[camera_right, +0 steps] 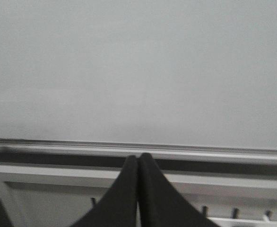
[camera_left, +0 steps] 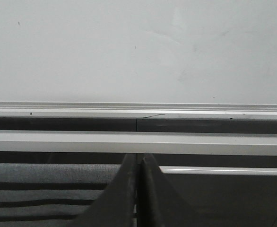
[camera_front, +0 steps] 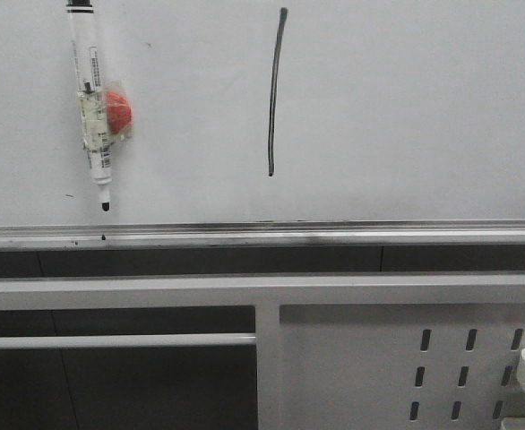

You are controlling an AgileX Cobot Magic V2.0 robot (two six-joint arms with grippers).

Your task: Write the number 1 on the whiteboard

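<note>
Whiteboard (camera_front: pixel 406 107): large glossy white surface filling the upper front view; silver lower rail (camera_front: pixel 262 236) beneath it
Number 1 (camera_front: pixel 276 90): one thin dark stroke, nearly vertical and slightly bowed, on the board's upper middle, well above the rail; judged complete
Marker pen (camera_front: pixel 92 107): hangs on the board at upper left, tip down, well apart from the stroke; a red-and-pale holder (camera_front: pixel 110 116) is wrapped at its middle; no end effector touches it
Left end effector (camera_left: pixel 137 189): clenched, fingers pressed together, grasping nothing; faces the rail from below board level
Right end effector (camera_right: pixel 138 189): clenched, likewise empty; faces blank board above the rail
Perforated panel (camera_front: pixel 424 367): white, slotted, below the board at lower right
Step in hand: apparently retreat after writing; the task looks essentially done
Doing it well: keep both arms low and clear of the board so nothing smears the fresh ink; leave the pen seated where it hangs
</note>
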